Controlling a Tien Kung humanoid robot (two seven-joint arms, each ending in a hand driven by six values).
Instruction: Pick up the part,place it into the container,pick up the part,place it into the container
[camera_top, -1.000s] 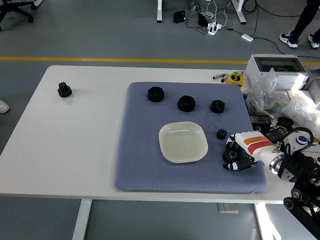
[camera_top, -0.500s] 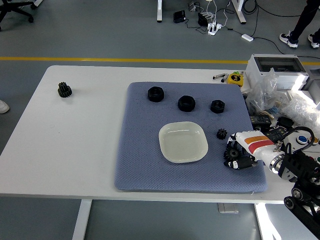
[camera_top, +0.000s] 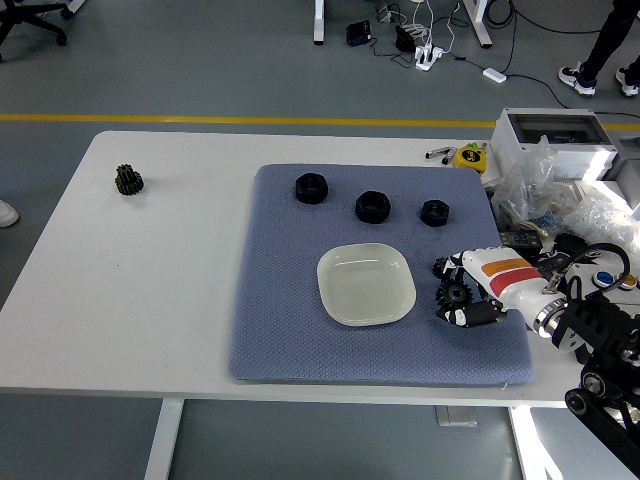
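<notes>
We see a shallow white square plastic dish (camera_top: 366, 284) empty on the blue-grey mat (camera_top: 290, 320) | small black toothed gear (camera_top: 455, 295) grasped in our right hand (camera_top: 472, 295) just right of dish | hand has shifted left since earlier.

The right hand (camera_top: 470, 292) covers little of the small black gear (camera_top: 455, 295) it's curled around, so most of the teeth show. There's another tiny black part (camera_top: 441, 265) tucked just behind the fingertips, mostly hidden. The right arm (camera_top: 600, 360) runs off the lower right corner. The clutter in plastic bags (camera_top: 560, 200) at the right edge is cut off and hard to make out.
</notes>
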